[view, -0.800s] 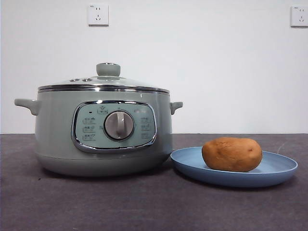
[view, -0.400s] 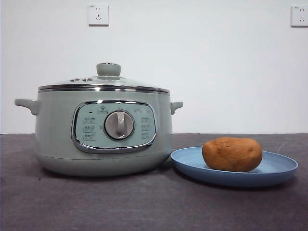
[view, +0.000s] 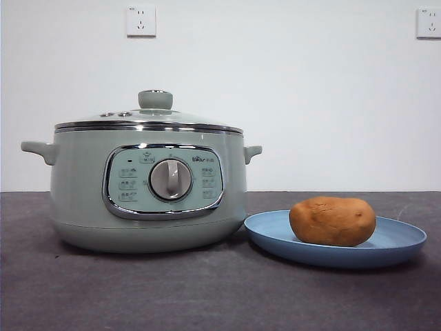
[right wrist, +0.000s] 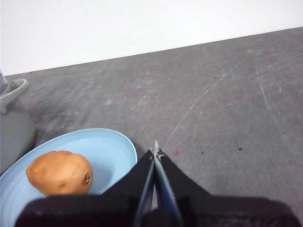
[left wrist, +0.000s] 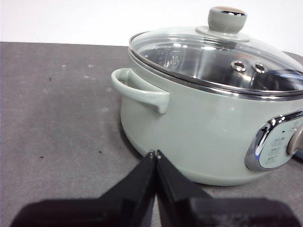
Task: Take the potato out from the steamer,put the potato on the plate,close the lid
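Both grippers are empty, jaws pressed together: left gripper (left wrist: 155, 154) beside the steamer (view: 148, 186), right gripper (right wrist: 155, 152) near the plate (view: 393, 252). Potato (view: 332, 221) lies on the plate. Lid (view: 148, 118) sits closed on the steamer.

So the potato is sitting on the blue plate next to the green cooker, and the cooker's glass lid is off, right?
Not quite. The potato does sit on the light-blue plate beside the mint-green steamer, but the glass lid is on, not off. The left wrist view shows it seated on the steamer's chrome rim, with its green knob on top.
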